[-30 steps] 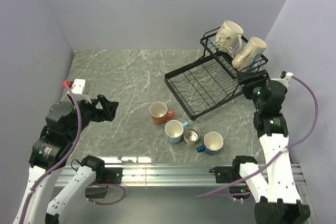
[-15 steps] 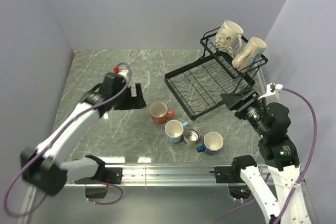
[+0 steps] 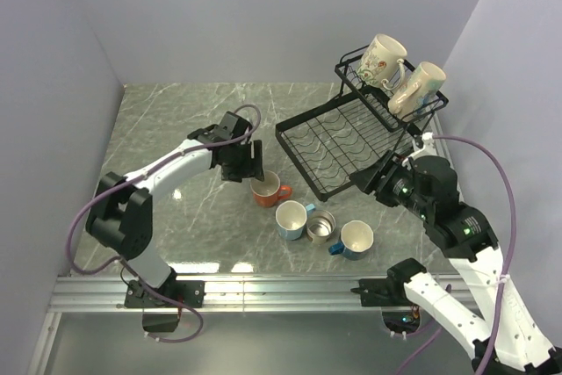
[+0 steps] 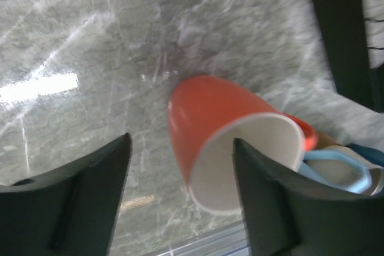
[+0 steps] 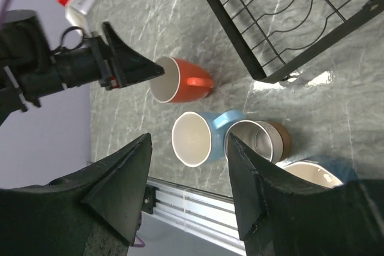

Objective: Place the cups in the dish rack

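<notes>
The orange mug (image 3: 266, 189) stands upright on the marble table. My left gripper (image 3: 255, 164) is open at it. In the left wrist view the mug's (image 4: 222, 130) near wall lies between the fingers, with the right finger over its white mouth and a gap at the left finger. My right gripper (image 3: 364, 180) hangs open and empty above a blue mug (image 5: 195, 139), the steel cup (image 5: 258, 142) and a second blue mug (image 3: 356, 238). The black dish rack (image 3: 297, 161) holds a floral cream mug (image 3: 383, 60) and another cream mug (image 3: 420, 85) in its upper basket.
The rack's lower tray corner (image 5: 228, 26) lies close to the right of the orange mug (image 5: 177, 82). The blue mug (image 3: 291, 219) and steel cup (image 3: 321, 227) touch each other just in front. A metal rail (image 3: 281, 287) runs along the near table edge.
My left arm swung in from the far left to the orange mug and its jaws narrowed a little. My right arm moved from beside the rack's right end toward the front cups.
</notes>
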You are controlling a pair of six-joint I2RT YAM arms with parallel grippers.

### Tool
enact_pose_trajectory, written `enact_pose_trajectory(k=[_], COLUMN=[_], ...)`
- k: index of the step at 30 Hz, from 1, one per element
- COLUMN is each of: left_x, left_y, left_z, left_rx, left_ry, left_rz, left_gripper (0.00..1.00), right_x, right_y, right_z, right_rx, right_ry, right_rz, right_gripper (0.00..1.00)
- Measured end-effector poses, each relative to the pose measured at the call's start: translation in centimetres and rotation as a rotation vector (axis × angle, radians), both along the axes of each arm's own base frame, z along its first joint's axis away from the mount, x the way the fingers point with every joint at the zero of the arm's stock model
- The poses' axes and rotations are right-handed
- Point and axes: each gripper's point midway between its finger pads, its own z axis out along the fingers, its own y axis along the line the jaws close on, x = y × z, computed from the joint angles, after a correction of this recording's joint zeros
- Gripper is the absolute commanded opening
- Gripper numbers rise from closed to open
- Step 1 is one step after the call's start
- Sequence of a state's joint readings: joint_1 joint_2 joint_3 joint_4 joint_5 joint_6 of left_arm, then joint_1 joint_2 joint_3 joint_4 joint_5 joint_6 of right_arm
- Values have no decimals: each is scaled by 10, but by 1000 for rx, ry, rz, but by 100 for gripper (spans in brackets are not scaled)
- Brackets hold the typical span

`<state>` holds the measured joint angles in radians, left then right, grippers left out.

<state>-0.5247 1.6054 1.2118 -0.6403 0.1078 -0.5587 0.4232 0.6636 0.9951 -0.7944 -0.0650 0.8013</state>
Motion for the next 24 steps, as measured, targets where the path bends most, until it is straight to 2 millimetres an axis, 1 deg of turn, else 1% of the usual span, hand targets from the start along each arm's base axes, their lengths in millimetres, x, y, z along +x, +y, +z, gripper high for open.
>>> enact_pose_trajectory(k=[3,5,6,7,8,9,11,12,15,18,19,21,23,24], left_x=[-1,-2,-2,-2,-2,-3,-5,-3,-4,-3,-2,3,7,10], left_y=[-1,-1,-1,-2,-3,-5,-4,-7,-4,0,2,10,18,24], left_z=[-15,-18,-18,-18,-19,-20,-22,-21,-24,-20,-16,-1,21,36], left_rx=[17,20,20,16,11,5,13,-7,11,-8,-28,-86,-170,-212], left_ry=[41,47,49,48,46,50,50,44,50,53,52,31,-14,-54], left_rz=[7,10,9,12,14,9,3,-5,-5,-3,3,25,43,51], left_gripper=[61,59,51,40,27,1,1,0,0,0,1,0,0,1], right_x=[-3,-6,-6,-7,-7,-7,-7,-7,-6,-4,-2,1,4,6], right_y=[-3,-6,-6,-7,-8,-8,-7,-7,-2,10,16,28,45,54], right_z=[-1,-1,-2,-3,-4,-5,-7,-8,-9,-1,5,15,26,33], right_rx=[-8,-15,-18,-22,-26,-30,-37,-38,-35,-8,10,49,113,152], right_ry=[2,-2,-3,0,3,9,18,21,31,22,11,-9,-24,-30], right_rz=[-7,-10,-10,-11,-10,-10,-7,-6,20,72,97,144,200,227], right_gripper=[61,61,61,61,61,61,61,61,61,61,61,61,63,63])
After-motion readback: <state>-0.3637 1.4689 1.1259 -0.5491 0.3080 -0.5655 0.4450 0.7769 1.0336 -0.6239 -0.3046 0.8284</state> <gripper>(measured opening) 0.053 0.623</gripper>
